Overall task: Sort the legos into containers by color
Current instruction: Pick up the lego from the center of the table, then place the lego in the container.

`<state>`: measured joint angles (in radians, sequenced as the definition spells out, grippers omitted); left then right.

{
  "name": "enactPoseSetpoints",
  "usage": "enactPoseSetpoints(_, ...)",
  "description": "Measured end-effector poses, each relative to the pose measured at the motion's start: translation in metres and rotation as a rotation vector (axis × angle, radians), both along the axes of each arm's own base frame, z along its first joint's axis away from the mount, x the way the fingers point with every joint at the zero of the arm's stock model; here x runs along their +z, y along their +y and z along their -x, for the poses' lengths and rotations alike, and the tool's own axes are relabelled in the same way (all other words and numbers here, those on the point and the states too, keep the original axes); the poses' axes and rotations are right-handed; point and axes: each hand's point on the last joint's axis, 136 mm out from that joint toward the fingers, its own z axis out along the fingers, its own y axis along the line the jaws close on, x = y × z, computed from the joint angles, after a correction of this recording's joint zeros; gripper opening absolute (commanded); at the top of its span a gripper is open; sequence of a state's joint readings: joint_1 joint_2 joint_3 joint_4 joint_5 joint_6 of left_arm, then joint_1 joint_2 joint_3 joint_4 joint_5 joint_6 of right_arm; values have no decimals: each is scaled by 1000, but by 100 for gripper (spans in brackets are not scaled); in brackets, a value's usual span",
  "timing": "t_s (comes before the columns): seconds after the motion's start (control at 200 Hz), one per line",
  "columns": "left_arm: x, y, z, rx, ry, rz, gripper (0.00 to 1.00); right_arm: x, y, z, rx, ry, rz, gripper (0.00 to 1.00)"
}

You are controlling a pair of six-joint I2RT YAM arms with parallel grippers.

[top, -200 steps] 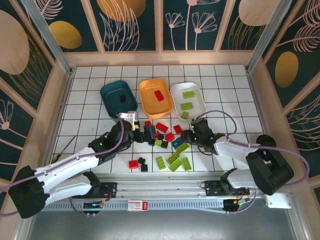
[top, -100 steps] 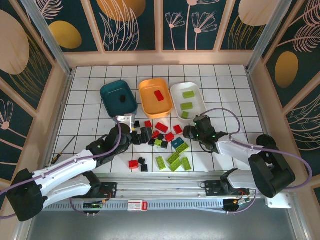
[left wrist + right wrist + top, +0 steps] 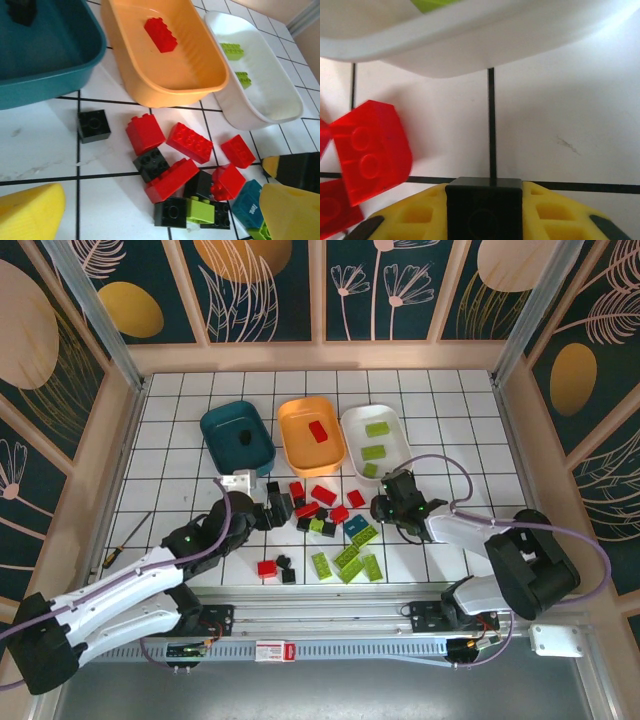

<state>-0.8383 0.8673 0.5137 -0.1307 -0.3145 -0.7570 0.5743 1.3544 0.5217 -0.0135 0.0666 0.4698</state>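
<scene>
The tabletop [image 3: 450, 400] is white with black grid lines. The teal tub [image 3: 225, 430], orange tub [image 3: 300, 445] and white tub [image 3: 395, 445] are plain. The loose bricks [image 3: 190, 142] are red, lime green and black, and there is one teal brick [image 3: 248, 207]. The right tool [image 3: 484, 207] has yellow pads [image 3: 415, 217] on either side of a black brick [image 3: 484, 197].

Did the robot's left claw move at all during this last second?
Yes. The left gripper has pulled back towards the left, away from the orange rounded plastic tub and the loose pile of small plastic bricks.
</scene>
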Motion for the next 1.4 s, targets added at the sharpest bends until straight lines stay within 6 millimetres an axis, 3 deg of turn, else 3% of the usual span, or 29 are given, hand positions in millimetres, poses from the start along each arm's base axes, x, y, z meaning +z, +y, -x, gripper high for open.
enactPoseSetpoints(0.075,1,11,1,44,0,-10,99,17,13,-1,48,-35,-22,18)
enactPoseSetpoints(0.17,3,28,3,119,-2,-19,98,58,49,-12,139,-114,-86,17)
enactPoseSetpoints(0.31,12,54,7,224,-27,-4,99,129,135,-37,325,-240,-225,17)
enactPoseSetpoints(0.385,17,65,9,268,-38,8,99,150,183,-49,418,-276,-288,17)
enactPoseSetpoints(0.475,17,76,12,309,-39,4,98,154,235,-65,511,-278,-332,17)
enactPoseSetpoints(0.561,13,80,14,323,-26,-13,99,141,278,-81,573,-251,-360,17)
enactPoseSetpoints(0.721,7,82,17,319,-3,-31,99,103,325,-112,621,-199,-366,20)
enactPoseSetpoints(0.771,6,81,18,312,3,-32,99,92,334,-120,622,-180,-360,25)
enactPoseSetpoints(0.811,5,80,18,307,8,-32,99,87,341,-125,623,-174,-358,35)
enactPoseSetpoints(0.836,4,79,19,302,12,-31,99,83,344,-128,624,-168,-355,46)
enactPoseSetpoints(0.906,2,76,20,287,25,-31,99,79,352,-135,623,-165,-354,58)
enactPoseSetpoints(1.141,-15,64,25,211,83,-58,96,89,352,-142,591,-174,-374,63)
enactPoseSetpoints(1.241,-25,51,26,153,123,-77,91,90,332,-135,558,-168,-372,63)
enactPoseSetpoints(1.401,-56,17,45,12,207,-131,86,110,279,-112,488,-188,-375,63)
